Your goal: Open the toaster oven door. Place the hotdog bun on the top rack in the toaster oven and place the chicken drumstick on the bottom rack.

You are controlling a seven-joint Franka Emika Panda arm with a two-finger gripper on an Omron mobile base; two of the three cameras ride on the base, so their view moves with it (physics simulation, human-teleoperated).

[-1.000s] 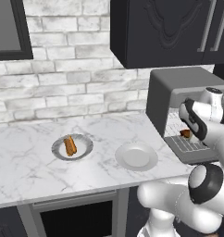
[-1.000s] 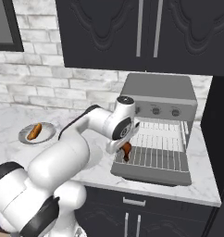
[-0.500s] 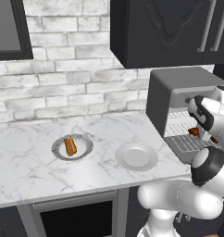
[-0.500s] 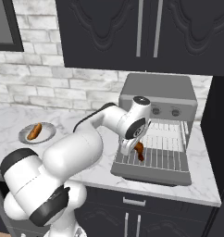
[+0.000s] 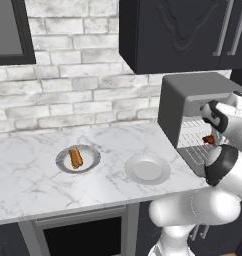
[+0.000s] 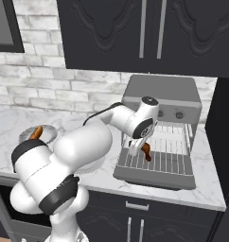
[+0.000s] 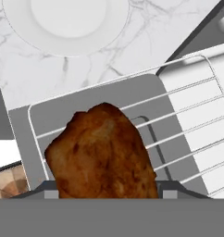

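Chicken drumstick (image 7: 102,152) held in gripper (image 6: 141,150), jaws wide around its thick body, hanging just over the pulled-out rack (image 6: 163,158) above the lowered toaster oven door (image 6: 152,176); presumably lining up for the bottom rack. Hotdog bun (image 5: 75,157) waits on its plate (image 5: 90,162) mid-counter, beside an empty plate (image 5: 147,169).
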